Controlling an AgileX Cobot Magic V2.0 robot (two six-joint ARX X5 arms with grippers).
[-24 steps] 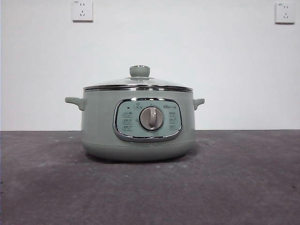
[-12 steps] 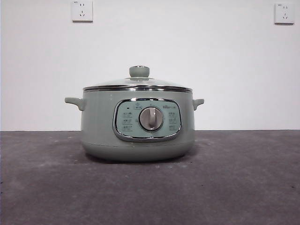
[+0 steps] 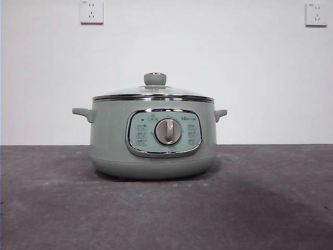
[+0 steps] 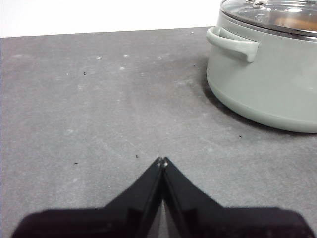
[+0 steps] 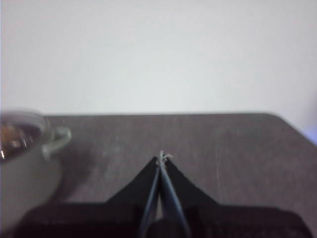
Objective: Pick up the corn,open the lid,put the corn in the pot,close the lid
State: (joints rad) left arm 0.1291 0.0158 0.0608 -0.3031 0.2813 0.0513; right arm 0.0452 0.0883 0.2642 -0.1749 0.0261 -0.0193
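Sitting lidded, the pot (image 3: pixel 153 138) shows orange inside; both end effectors, left (image 4: pixel 162 162) and right (image 5: pixel 162 157), pinched together empty beside it; task looks finished.

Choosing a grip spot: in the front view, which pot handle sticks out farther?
The handle on the picture's left; it juts visibly farther from the pot than the shorter-looking handle on the right.

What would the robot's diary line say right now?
lid: on pot | left gripper: shut, empty | right gripper: shut, empty | corn: not clearly seen
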